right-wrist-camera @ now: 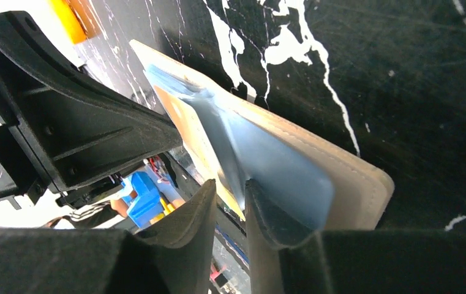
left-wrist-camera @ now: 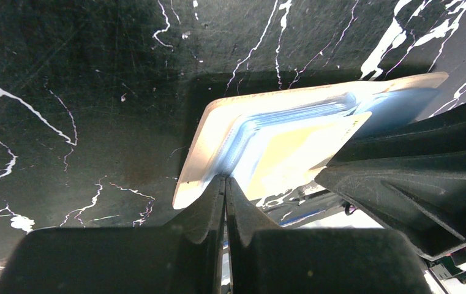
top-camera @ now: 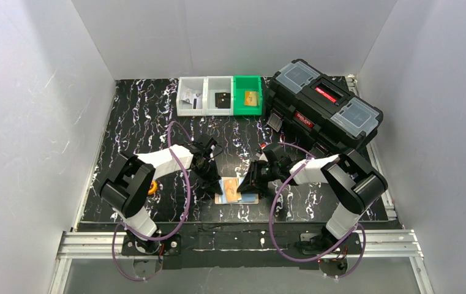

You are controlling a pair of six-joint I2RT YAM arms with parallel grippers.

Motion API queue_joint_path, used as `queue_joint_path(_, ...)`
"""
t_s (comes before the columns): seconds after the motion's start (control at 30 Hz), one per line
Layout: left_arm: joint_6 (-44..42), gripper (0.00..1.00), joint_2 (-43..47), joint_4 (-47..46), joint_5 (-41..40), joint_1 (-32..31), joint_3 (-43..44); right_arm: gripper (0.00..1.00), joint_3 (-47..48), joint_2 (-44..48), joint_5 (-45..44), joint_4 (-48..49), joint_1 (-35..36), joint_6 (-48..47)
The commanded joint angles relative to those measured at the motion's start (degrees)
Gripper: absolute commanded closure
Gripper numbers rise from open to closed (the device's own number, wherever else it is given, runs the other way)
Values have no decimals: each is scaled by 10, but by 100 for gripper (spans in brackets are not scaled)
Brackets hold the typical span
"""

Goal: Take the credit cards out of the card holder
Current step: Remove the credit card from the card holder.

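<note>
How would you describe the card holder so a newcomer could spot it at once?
On the black marbled table, look from the big black toolbox at far right down to the near middle. The card holder lies there, flat and cream-beige. Unlike the plastic bins at the far edge, it carries pale blue sleeves and a tan-gold card.

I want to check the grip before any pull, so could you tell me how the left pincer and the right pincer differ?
The left pincer is shut, tips together at the edge of the card holder; the right pincer stands slightly parted. The left pincer has nothing between its tips; the right pincer has edges of the credit cards at its tips. Both meet at the open card holder.
</note>
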State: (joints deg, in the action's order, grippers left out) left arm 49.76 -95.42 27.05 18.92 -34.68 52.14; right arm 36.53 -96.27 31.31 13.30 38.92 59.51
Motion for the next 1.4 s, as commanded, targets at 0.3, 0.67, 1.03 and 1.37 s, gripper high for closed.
queue_joint_path(0.3,-12,100,-43,20,-83,-6,-26,71,4,-58,49,71,-2,17)
queue_joint_path(0.67,-7,100,-44,20,-88,-6,-27,94,-12,-26,13,27,-5,-6)
queue_joint_path(1.03,-5,100,-45,21,-90,-6,-28,96,-27,37,-34,-60,-20,-47)
queue_joint_path(1.37,-15,100,-39,26,-81,-6,-11,99,-14,99,-59,-123,-27,-68)
